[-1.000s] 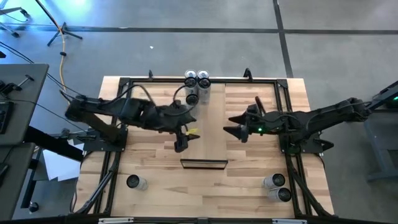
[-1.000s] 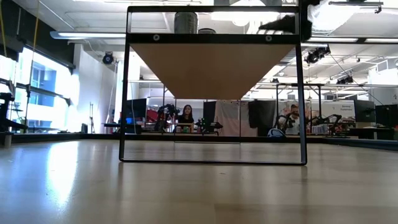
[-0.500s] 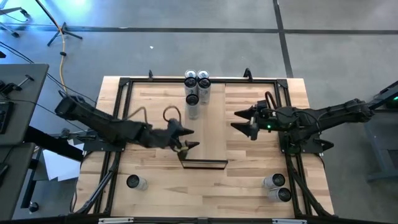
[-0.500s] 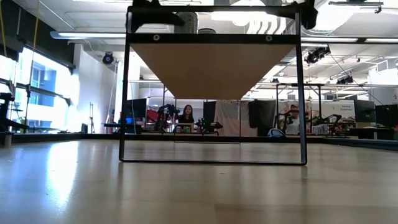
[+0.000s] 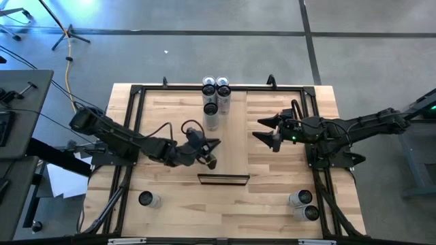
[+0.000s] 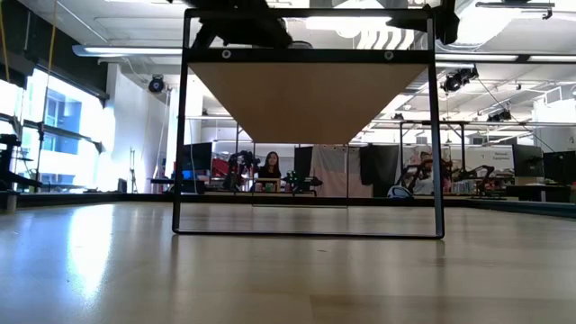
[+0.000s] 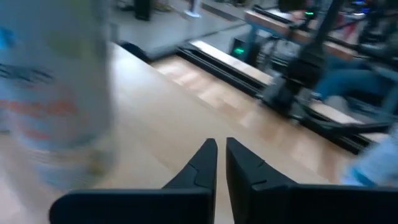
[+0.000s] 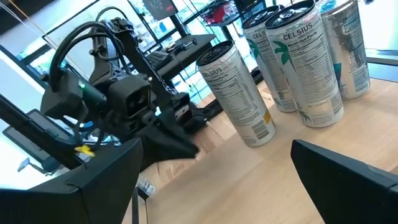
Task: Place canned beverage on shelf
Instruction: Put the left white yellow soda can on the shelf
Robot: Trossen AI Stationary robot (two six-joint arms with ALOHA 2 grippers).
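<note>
My left gripper (image 5: pixel 212 151) hangs over the shelf (image 5: pixel 225 136), fingers (image 7: pixel 208 163) pressed together on nothing. At its 12 o'clock, 5 cans (image 5: pixel 215 95) stand in a close cluster on the shelf's far end. My right gripper (image 5: pixel 264 129) waits at 3 o'clock, fingers wide apart. 3 more cans sit on the table (image 5: pixel 170 197).

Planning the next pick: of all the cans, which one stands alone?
The can near the table's front-left corner: no can beside it. The others cluster: five on the shelf at the back, two front-right.
</note>
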